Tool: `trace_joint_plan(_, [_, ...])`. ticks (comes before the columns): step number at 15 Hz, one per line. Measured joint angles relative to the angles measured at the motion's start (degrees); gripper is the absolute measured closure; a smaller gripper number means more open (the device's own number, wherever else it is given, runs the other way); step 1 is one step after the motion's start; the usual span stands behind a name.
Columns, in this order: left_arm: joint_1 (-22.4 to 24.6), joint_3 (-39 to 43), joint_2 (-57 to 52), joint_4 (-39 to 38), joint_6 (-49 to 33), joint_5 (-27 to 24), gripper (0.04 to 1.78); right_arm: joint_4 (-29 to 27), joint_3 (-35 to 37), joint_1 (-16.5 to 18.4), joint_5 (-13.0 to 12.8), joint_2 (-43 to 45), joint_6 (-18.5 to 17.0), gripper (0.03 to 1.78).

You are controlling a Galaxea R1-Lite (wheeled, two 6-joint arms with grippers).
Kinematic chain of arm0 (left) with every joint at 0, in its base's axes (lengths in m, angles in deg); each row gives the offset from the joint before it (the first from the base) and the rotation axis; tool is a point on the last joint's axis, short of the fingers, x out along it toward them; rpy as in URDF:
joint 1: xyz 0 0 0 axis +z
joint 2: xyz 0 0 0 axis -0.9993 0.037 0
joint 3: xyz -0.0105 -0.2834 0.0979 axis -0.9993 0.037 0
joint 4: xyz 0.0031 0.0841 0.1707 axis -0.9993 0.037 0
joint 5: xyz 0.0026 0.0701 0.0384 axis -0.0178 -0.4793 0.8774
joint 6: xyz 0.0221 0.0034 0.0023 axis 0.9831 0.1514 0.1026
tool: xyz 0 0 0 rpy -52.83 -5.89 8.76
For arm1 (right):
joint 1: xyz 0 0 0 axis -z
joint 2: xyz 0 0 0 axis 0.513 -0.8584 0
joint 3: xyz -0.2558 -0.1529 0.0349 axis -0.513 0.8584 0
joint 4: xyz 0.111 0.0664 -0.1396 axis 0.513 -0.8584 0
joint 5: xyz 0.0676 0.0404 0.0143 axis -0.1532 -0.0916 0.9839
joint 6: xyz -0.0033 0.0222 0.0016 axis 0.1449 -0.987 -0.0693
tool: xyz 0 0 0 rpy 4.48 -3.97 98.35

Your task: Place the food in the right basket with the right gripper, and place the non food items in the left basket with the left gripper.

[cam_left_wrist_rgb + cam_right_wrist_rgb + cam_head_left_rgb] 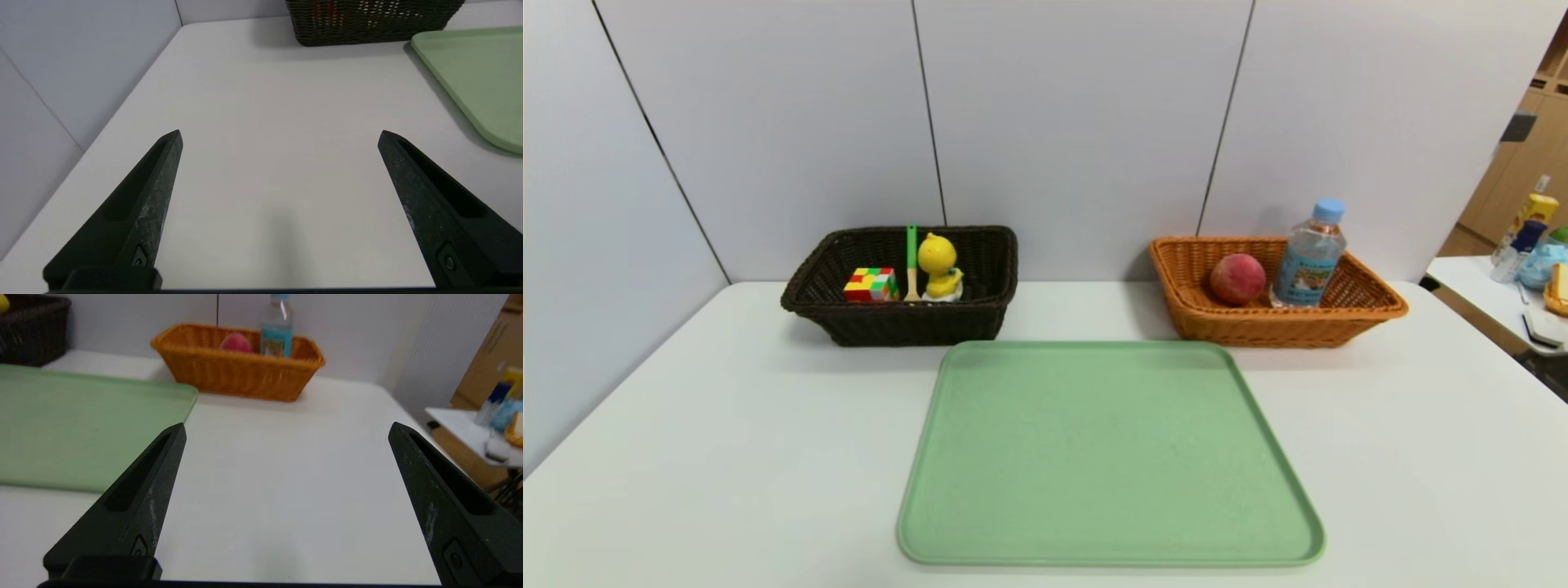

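The peach (1237, 279) and the water bottle (1310, 255) are in the orange basket (1372, 310) at the back right; both also show in the right wrist view, peach (235, 343) and bottle (277, 331). The puzzle cube (871, 285), green-handled spoon (912, 263) and yellow duck (940, 266) are in the dark brown basket (898, 325) at the back left. The marker is out of view. My left gripper (280, 136) is open and empty over bare table, near the front left. My right gripper (287, 428) is open and empty over bare table, near the front right. Neither arm shows in the head view.
A green tray (1111, 457) lies in the middle of the white table (686, 457), bare. Grey wall panels stand behind and to the left. A side table (1494, 298) with bottles stands off to the right.
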Motion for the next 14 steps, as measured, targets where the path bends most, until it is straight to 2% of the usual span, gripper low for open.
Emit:
trace_joint_plan(1, [0.0,2.21,0.0,-5.49,0.26,-1.55,0.13,-4.39,0.28,0.0,0.49,0.12,-1.9,0.1])
trace_joint_plan(2, [0.0,3.45,0.0,-9.95,0.41,-2.96,0.13,-6.36,0.41,-0.02,0.68,0.2,-3.04,0.1])
trace_joint_plan(3, [0.0,4.02,0.0,-10.97,-0.05,-3.45,0.13,-6.63,0.45,-0.02,0.6,0.2,-3.4,0.1])
trace_joint_plan(8, [-0.02,4.57,0.0,-11.37,-6.64,-2.55,0.13,-6.68,0.52,0.0,0.35,0.2,-3.69,0.1])
trace_joint_plan(14, [0.0,4.6,0.0,-11.4,-7.12,-1.39,0.13,-6.66,0.55,0.0,0.38,0.2,-3.8,0.1])
